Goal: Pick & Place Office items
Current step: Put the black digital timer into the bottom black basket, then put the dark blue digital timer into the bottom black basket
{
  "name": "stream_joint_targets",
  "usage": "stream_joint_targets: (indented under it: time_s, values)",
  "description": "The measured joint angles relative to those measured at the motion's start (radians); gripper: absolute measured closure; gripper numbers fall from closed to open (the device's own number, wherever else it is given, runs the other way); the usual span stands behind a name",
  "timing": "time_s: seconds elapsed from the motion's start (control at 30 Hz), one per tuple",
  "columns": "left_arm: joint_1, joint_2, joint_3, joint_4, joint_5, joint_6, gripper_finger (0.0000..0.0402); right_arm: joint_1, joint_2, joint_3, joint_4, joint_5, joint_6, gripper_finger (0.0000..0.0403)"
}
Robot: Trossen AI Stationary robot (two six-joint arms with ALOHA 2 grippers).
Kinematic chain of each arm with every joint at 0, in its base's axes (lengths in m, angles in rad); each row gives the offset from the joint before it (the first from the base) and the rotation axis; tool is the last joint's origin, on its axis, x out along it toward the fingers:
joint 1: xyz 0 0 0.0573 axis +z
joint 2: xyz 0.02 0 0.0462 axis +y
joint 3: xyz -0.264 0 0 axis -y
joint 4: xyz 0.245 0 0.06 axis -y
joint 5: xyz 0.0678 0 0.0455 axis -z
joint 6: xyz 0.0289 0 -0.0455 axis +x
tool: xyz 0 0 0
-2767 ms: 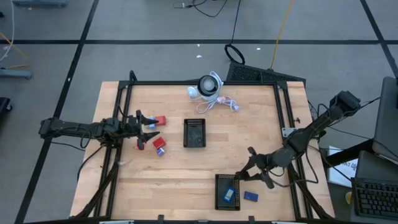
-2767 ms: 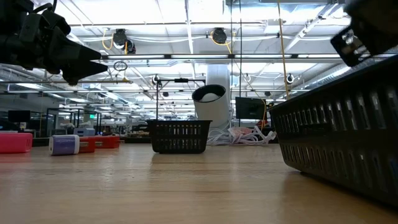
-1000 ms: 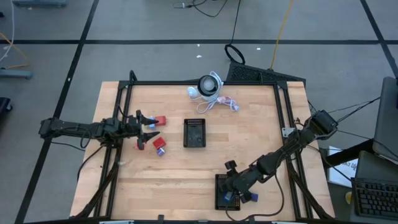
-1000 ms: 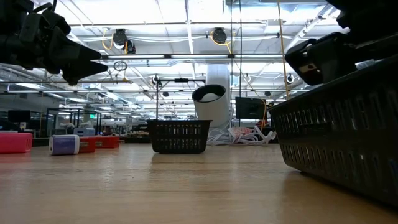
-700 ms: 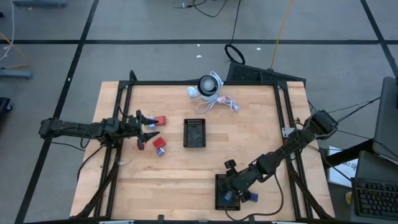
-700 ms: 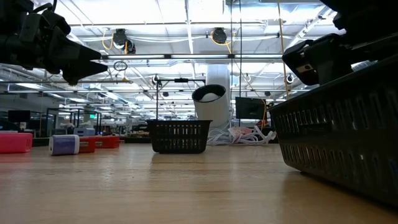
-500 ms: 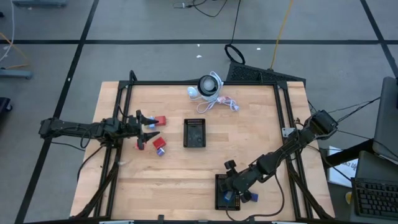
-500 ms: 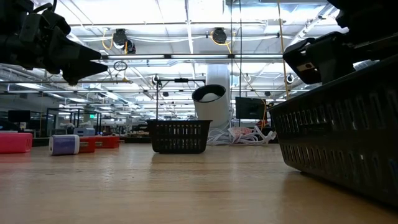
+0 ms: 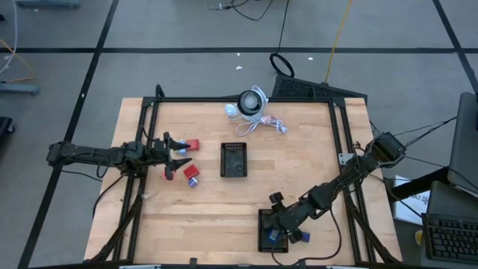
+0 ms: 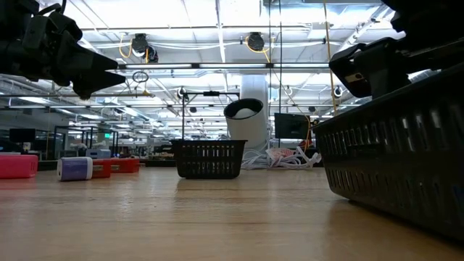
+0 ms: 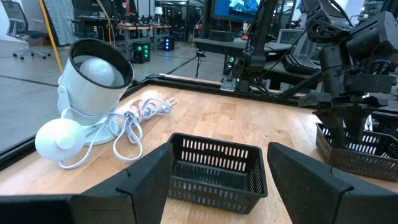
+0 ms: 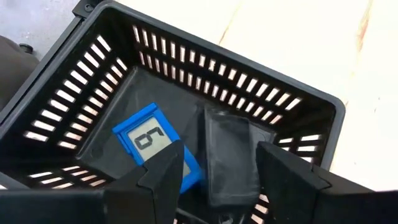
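Note:
Three red pieces lie on the table's left part: one (image 9: 192,146) far of my left gripper (image 9: 181,153), one (image 9: 170,172) near of it, and a pinkish one (image 9: 192,175) under it. My left gripper (image 11: 219,155) is open and hangs above the table between them. One blue piece with a display (image 12: 155,146) lies flat in the near black tray (image 9: 263,220), next to a dark flat block (image 12: 227,155). Another blue piece (image 9: 301,237) lies on the table right of that tray. My right gripper (image 12: 219,152) is open over the tray (image 12: 81,99), pointing down into it.
A second black tray (image 9: 234,160) stands at the table's middle (image 11: 214,171). The white round device with its coiled cable (image 9: 252,106) sits near the far edge (image 11: 93,81). A black frame (image 9: 149,112) runs along the table's left, far and right sides.
My right gripper has swung from the table right of the near tray toward the left and near edge, tipping down over the tray. During the last second it has kept nearly still. The pieces lie where they were.

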Motion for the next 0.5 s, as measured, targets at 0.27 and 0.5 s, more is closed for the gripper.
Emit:
stream_joint_targets:
  time_s: [0.27,0.5]
  values:
    - [0.0,0.0,0.0,0.0,0.0,0.0,0.0135,0.008,-0.021,-0.001,-0.001,0.0,-0.023,0.0182]
    - [0.0,0.0,0.0,0.0,0.0,0.0,0.0135,0.037,-0.121,-0.001,-0.001,-0.003,-0.023,0.0187]
